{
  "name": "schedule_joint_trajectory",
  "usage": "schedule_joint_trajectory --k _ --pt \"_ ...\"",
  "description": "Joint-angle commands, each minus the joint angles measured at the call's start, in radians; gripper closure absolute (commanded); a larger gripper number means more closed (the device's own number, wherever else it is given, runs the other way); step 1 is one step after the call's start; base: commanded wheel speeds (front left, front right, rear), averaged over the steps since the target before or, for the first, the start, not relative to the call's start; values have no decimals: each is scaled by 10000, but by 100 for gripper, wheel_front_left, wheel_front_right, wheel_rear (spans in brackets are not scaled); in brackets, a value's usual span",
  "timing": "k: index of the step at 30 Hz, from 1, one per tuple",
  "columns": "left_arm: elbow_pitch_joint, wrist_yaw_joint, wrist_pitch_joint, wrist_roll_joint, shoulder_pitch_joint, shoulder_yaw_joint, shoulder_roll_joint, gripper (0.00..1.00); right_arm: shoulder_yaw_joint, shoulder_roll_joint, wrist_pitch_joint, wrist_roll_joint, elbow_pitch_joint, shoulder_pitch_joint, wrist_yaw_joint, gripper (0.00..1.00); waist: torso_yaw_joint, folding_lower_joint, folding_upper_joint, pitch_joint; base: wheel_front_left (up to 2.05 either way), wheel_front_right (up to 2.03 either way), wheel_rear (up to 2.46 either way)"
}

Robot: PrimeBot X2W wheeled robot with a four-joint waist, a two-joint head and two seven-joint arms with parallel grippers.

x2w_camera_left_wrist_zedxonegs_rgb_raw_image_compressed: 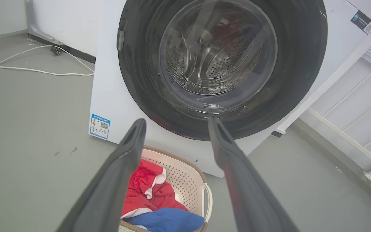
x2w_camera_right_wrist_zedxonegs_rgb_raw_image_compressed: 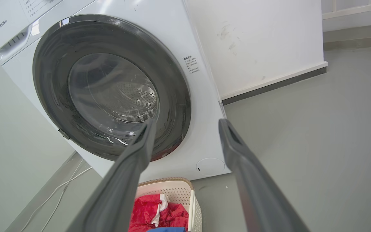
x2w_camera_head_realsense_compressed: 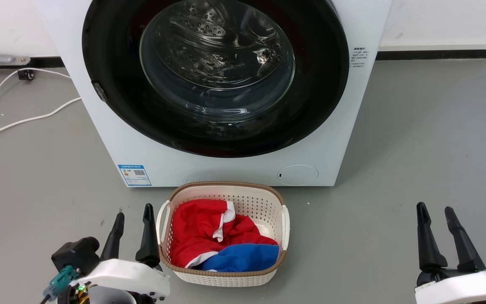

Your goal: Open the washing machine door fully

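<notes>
Door (x2w_camera_head_realsense_compressed: 215, 74): shut, flush against front of washer (x2w_camera_head_realsense_compressed: 226, 169), glass bowl facing straight out at the rig. Spans nearly the full width of that front. Task judged not yet begun.

Left end effector (x2w_camera_head_realsense_compressed: 133, 212): released, spread wide, holding nothing. Hangs low, just beside left handle of basket (x2w_camera_head_realsense_compressed: 226, 186). Basket stands on floor (x2w_camera_head_realsense_compressed: 395, 147) directly before washer, below door's lower rim.

Right end effector (x2w_camera_head_realsense_compressed: 435, 207): likewise released and empty. Well apart from basket, out past washer's right edge.

Key relation: lies ahead of and above both end effectors. Round, so no long axis to line up with; only the rim matters. Small grey tab (x2w_camera_head_realsense_compressed: 99, 91) on left rim at about mid-height; hinge or catch, cannot tell which.

Left wrist view looks square at the lower rim, right wrist view at it from the side. Left arm judged nearer door centre and tab, right arm nearer bare right rim.

Next move probably calls for a reach up and forward over basket to the free edge, hooking behind rim, then pulling outward along an arc.

Risks: basket in reach path; glossy rim likely offers poor purchase.
</notes>
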Motion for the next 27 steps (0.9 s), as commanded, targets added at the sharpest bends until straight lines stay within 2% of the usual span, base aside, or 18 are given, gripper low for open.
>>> schedule_joint_trajectory --k 1,11,27 --pt "-171 29 -113 314 9 -58 88 0 1 -16 -114 -364 -222 48 18 0 6 0 -1 3 0 0 0" --pt "-234 63 -377 1286 162 -152 36 0 -12 -13 -385 -1219 -517 292 20 0 37 0 -1 7 0 0 0" --pt "-172 -216 -744 2654 452 10 -270 0 -12 -8 -750 -2183 -758 690 22 0 65 0 -1 11 0 0 0"
